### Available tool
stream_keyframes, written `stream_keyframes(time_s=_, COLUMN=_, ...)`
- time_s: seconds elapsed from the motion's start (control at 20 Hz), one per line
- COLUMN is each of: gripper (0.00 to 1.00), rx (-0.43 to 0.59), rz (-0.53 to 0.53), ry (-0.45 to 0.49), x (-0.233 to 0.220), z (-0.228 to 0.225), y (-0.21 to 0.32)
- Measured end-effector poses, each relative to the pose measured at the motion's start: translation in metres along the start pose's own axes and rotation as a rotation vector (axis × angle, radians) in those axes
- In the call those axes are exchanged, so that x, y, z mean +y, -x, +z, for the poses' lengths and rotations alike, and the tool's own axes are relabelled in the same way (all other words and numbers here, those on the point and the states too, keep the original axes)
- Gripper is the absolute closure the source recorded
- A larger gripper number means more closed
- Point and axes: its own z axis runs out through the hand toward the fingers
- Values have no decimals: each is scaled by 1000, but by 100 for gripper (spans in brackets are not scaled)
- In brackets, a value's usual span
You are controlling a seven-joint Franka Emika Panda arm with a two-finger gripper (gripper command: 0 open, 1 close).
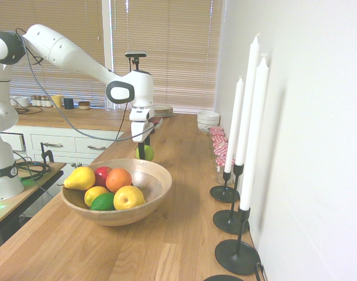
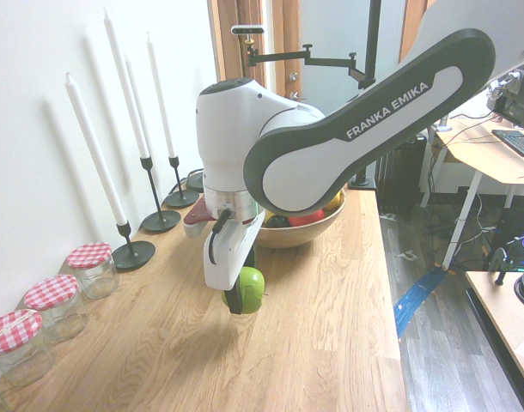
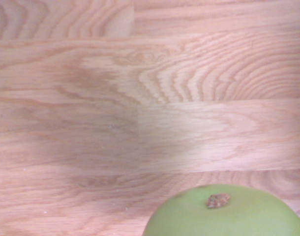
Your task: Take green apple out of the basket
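Green apple point(image 2: 251, 288): held in the tool, outside the basket and a little above the bench; in the wrist view its blossom end shows over bare wood grain.
Tool point(image 2: 242, 294): fingers closed on the green apple, pointing down at the bench, beside the basket on the side away from the first exterior camera.
Basket point(image 1: 158, 193): stands on the bench, apart from the apple; in the second exterior view the arm hides most of it.
Basket contents: an orange point(image 1: 118, 180), a red apple point(image 1: 102, 174), a yellow pear point(image 1: 80, 178), two lemons point(image 1: 129, 198) and a dark green fruit point(image 1: 103, 202), packed together on the side nearest the arm's base.
Bench point(image 1: 178, 246): long light wooden top running along a white wall.
Candles point(image 1: 251, 132): tall white ones in black holders, in a row by the wall.
Jars point(image 2: 89, 269): glass, with red checked lids, lined up along the wall past the candles.
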Motion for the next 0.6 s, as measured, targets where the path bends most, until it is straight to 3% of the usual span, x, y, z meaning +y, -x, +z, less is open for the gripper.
stream_keyframes(time_s=0.55, gripper=100, rx=-12, rz=8, ry=22, x=3, z=21, y=-5)
stream_keyframes(time_s=0.6, gripper=0, rx=-12, rz=7, ry=21, x=2, z=22, y=-5)
